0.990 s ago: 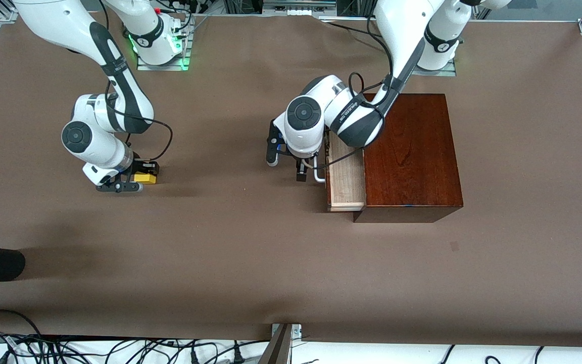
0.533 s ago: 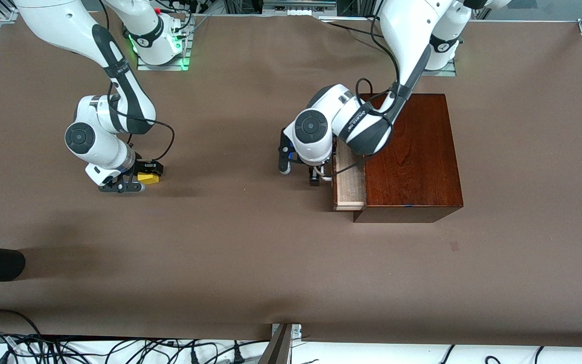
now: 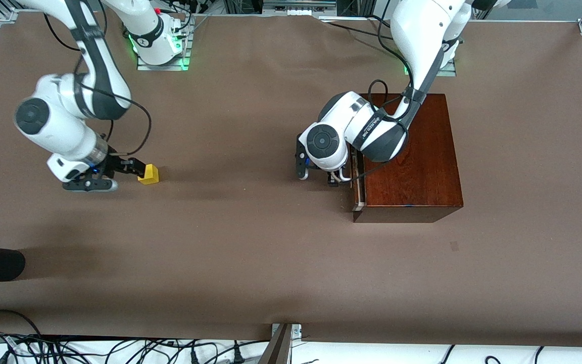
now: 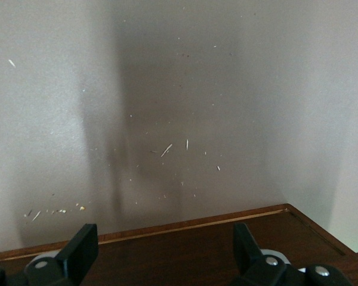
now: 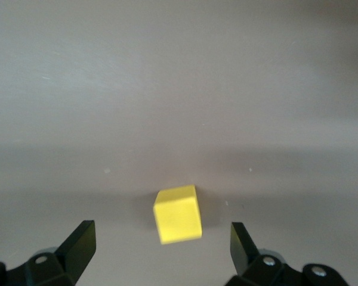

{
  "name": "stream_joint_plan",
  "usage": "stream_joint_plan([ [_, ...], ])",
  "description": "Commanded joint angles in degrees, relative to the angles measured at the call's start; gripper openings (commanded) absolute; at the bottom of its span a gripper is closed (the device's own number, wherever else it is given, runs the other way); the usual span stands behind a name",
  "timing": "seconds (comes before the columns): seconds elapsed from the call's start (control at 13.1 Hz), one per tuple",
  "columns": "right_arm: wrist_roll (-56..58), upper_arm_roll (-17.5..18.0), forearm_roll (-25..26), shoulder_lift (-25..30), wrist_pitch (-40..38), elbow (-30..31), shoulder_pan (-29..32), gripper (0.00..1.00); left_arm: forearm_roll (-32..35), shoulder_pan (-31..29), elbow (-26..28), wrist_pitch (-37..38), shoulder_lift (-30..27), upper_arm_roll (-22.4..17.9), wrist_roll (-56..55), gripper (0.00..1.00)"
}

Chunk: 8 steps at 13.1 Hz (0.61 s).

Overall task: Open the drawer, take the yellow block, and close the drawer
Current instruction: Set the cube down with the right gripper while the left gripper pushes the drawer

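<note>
- Block (image 3: 149,174) sits on the surface (image 3: 250,253) at the right arm's end, well apart from the box (image 3: 412,156)
- Right gripper (image 5: 161,250) is spread wide, well above the surface, block free between and ahead of its fingers (image 5: 77,244)
- Left gripper (image 4: 161,253) is spread at the drawer (image 3: 357,182) front, its fingers either side of the handle (image 3: 341,176)
- Drawer is almost fully in

the bench (image 3: 250,253) is covered in a matt brown sheet, faintly wrinkled. the wooden box (image 3: 412,151) is finished in glossy reddish-brown varnish, its grain visible. the yellow block (image 5: 178,213) is seen as smooth and matt. the arm shells are made of glossy white plastic, the pincer fingers (image 5: 77,244) of matt black.
</note>
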<state>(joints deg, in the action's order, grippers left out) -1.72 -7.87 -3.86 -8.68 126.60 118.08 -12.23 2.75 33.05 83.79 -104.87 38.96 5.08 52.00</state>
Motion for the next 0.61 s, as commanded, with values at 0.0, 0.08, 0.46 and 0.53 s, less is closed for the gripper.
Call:
stream_joint_plan([
  [0.0,-1.0,0.1,-0.6,2.0,-12.3,-9.4,0.0,1.0,1.8,-2.1,0.6,3.1,-2.6,-0.2,1.0,1.0],
  [0.08,-1.1,0.0,-0.5,3.9,-15.7,-10.8,0.0,1.0,1.8,-3.0,0.7,3.4,-3.0,-0.2,1.0,1.0],
  [0.46,-0.7,0.0,0.2,12.1,-23.1,-12.6,0.0,1.0,0.9,-3.3,0.4,3.9,-3.9,0.1,0.1,1.0],
  [0.53,-0.7,0.0,0.3,12.2,-25.2,-14.4,0.0,1.0,-0.1,-3.3,0.0,3.8,-4.8,0.5,-0.8,1.0],
])
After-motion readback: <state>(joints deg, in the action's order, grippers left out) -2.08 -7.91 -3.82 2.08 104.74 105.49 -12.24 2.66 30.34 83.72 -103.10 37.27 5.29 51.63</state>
